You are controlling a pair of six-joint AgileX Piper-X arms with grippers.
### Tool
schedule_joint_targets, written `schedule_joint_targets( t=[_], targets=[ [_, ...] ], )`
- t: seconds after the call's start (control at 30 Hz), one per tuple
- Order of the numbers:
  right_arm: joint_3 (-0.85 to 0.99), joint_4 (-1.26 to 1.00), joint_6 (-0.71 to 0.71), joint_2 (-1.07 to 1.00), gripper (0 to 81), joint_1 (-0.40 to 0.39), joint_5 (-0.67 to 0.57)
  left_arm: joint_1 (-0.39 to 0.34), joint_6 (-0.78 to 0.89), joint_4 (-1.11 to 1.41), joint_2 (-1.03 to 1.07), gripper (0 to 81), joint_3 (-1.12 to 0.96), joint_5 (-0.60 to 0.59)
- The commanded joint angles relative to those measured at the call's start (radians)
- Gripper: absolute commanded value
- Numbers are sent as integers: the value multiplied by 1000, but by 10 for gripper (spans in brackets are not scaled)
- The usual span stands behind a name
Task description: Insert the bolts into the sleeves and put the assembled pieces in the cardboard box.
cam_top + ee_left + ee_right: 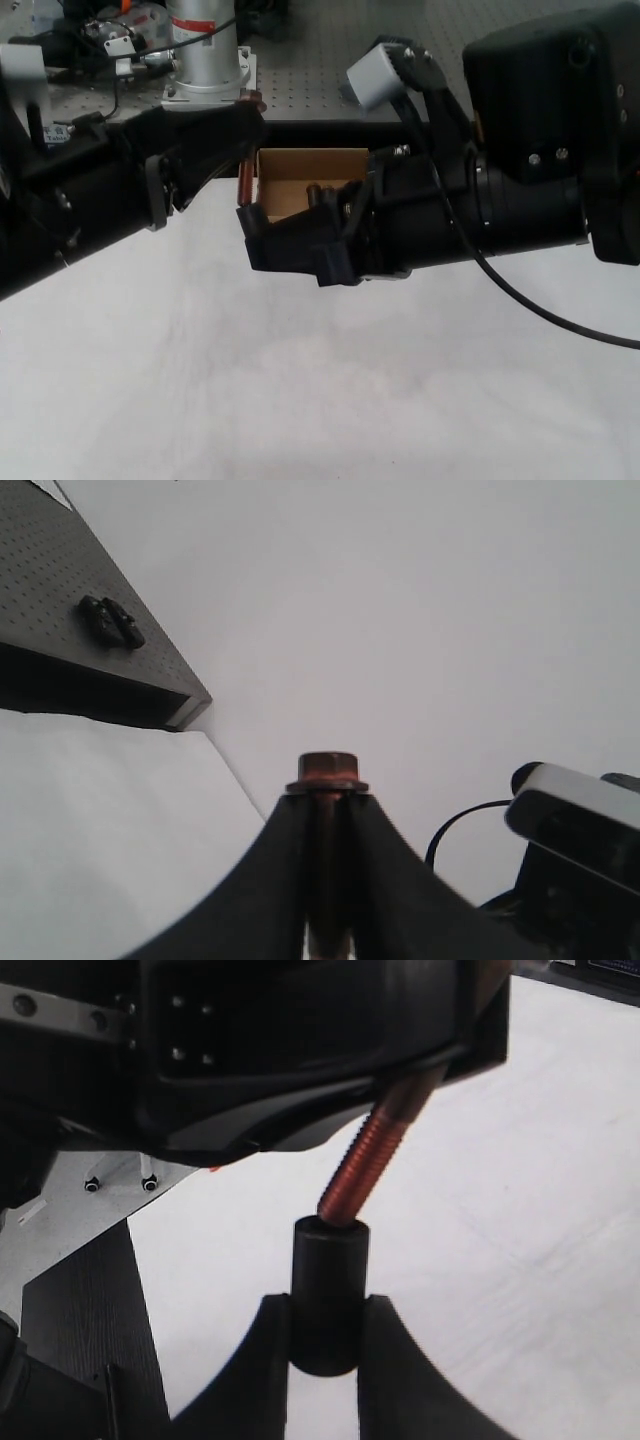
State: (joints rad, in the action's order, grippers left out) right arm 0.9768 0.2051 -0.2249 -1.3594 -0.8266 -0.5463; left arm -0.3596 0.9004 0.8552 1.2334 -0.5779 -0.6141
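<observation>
Left gripper [328, 802] was clamped on the copper bolt [328, 768]; right gripper [328, 1338] was clamped on the black sleeve [330, 1260], the tilted bolt's tip at its mouth. The cardboard box [312, 156] lay at twelve o'clock, just beyond both.

Shiny coppery metal bolt [362, 1168], matt black sleeve [328, 1300].

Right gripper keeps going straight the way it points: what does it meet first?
The white table top; the bolt rises to the side of the path: its threaded tip sits at the mouth of the sleeve in the right gripper, likely just entering. The left gripper is holding it.
</observation>
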Motion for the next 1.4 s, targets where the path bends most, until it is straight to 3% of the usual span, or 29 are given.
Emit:
schedule_joint_targets(
  t=[0.0, 0.47, 0.8, 1.03, 1.37],
  targets=[
    [2, -24, -3, 0, 10, -1, 2, 2, 14, 29, -16, 6, -3, 0],
    [2, -25, -26, 0, 10, 29, 18, 2, 14, 29, -16, 6, -3, 0],
    [2, -21, -25, 0, 10, 26, -108, 2, 12, 29, -16, 6, -3, 2],
    [2, 90, 47, 0, 10, 26, -116, 2, -10, 60, -16, 6, -3, 2],
    [2, 50, 45, 0, 10, 24, -124, -5, -2, 60, -16, 6, -3, -23]
  ],
)
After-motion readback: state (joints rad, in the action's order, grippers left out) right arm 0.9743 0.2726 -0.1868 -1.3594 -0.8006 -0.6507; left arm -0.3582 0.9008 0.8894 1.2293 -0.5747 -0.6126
